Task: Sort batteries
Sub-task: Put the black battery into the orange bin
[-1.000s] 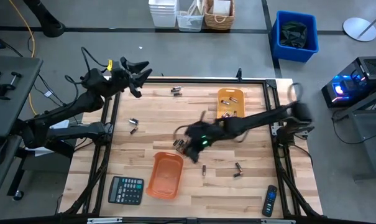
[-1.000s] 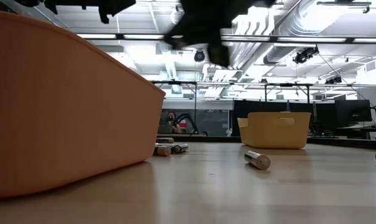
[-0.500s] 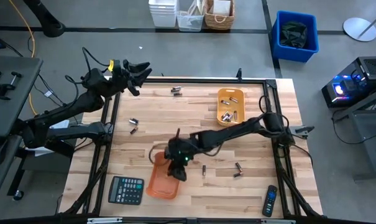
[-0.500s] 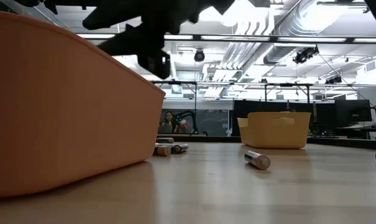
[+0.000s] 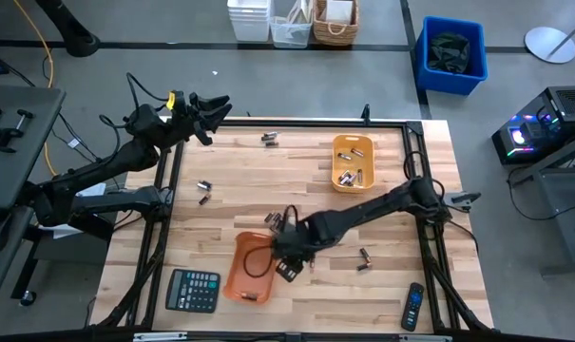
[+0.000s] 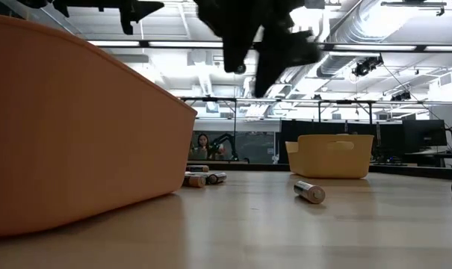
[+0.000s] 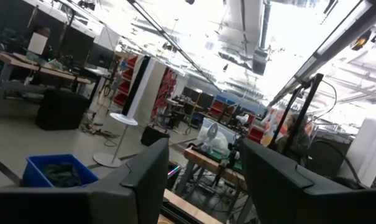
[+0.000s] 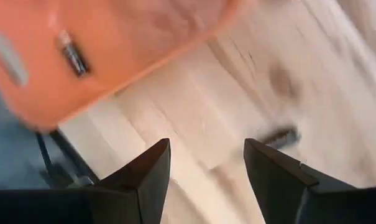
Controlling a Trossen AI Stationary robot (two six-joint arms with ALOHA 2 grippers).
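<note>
Overhead, the right gripper (image 5: 289,269) is hovering at the near orange tray's (image 5: 241,275) edge while the left gripper (image 5: 203,112) is waiting at the table's far-left corner; batteries (image 5: 364,258) are lying scattered nearby. Through the right wrist, its fingers (image 8: 144,171) are gaping empty above wood, one battery (image 8: 73,54) lying inside that tray.

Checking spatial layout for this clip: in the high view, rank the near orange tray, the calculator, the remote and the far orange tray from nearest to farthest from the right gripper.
1. Near orange tray, right beside the right gripper, on its left.
2. Calculator, past that tray, at the table's front left.
3. Far orange tray and remote: too close to call; the tray lies toward the back right, the remote at the front right corner.
</note>
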